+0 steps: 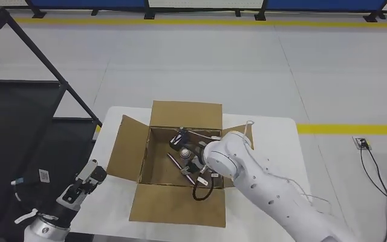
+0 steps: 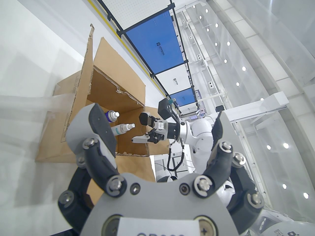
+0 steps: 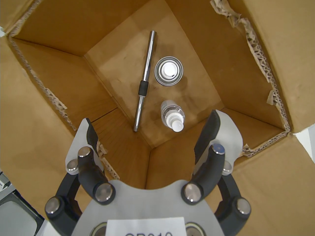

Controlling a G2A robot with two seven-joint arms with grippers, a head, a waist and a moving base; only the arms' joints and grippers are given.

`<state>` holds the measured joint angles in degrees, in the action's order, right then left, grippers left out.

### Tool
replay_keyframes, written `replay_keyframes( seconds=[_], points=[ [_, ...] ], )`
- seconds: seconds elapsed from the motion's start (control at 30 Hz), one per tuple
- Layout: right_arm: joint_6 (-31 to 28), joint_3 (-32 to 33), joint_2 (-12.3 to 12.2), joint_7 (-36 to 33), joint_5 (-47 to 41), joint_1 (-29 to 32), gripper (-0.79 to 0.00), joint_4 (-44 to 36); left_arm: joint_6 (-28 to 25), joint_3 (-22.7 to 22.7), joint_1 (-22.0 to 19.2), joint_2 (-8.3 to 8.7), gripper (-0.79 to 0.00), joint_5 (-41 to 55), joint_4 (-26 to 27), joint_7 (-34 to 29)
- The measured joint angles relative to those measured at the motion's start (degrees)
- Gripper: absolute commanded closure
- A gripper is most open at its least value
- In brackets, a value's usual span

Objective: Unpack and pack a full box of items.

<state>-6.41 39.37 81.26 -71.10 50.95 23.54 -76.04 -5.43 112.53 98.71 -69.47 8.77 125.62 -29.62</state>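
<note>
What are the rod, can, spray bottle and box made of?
Rod: looks like polished metal, mirror-bright highlights; its black collar seems rubber or plastic, matte.
Aerosol can: metal top, concentric shiny rings, white plastic-looking nozzle.
Spray bottle: probably clear plastic, see-through body, white sprayer.
Box: corrugated cardboard, fluting at torn edges.

In the box (image 3: 73, 13) on the table (image 1: 272, 139), a rod (image 3: 145, 79) lies beside a can (image 3: 168, 71) and a bottle (image 3: 172, 114).
</note>
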Motion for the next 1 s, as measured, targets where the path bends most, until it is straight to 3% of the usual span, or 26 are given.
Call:
replay_keyframes(
  seconds=[0.27,0.63,0.7,0.8,0.93,1.0],
  points=[
    [1.1,-4.0,2.6,0.0,0.2,-3.0,-0.785,10.2,0.0,0.0,0.0,0.00,-0.785,0.0,0.0,0.0],
    [1.0,-5.0,4.3,2.0,0.2,-3.9,-0.785,17.1,0.0,0.0,0.0,0.00,-0.785,0.0,0.0,0.0],
    [1.0,-5.1,4.7,2.3,0.3,-4.1,-0.671,18.2,0.0,0.0,0.0,0.00,-0.785,0.0,0.0,0.0],
    [0.8,-5.4,5.1,2.6,0.4,-4.3,-0.631,19.5,0.0,0.0,0.0,0.00,-0.785,0.0,0.0,0.0],
    [0.3,-5.3,5.6,3.4,0.2,-4.6,-0.413,21.2,0.0,0.0,0.0,0.00,-0.785,0.0,0.0,0.0],
    [0.0,-5.2,5.9,3.9,0.1,-4.7,-0.366,22.1,0.0,0.0,0.0,0.00,-0.785,0.0,0.0,0.0]
  ],
)
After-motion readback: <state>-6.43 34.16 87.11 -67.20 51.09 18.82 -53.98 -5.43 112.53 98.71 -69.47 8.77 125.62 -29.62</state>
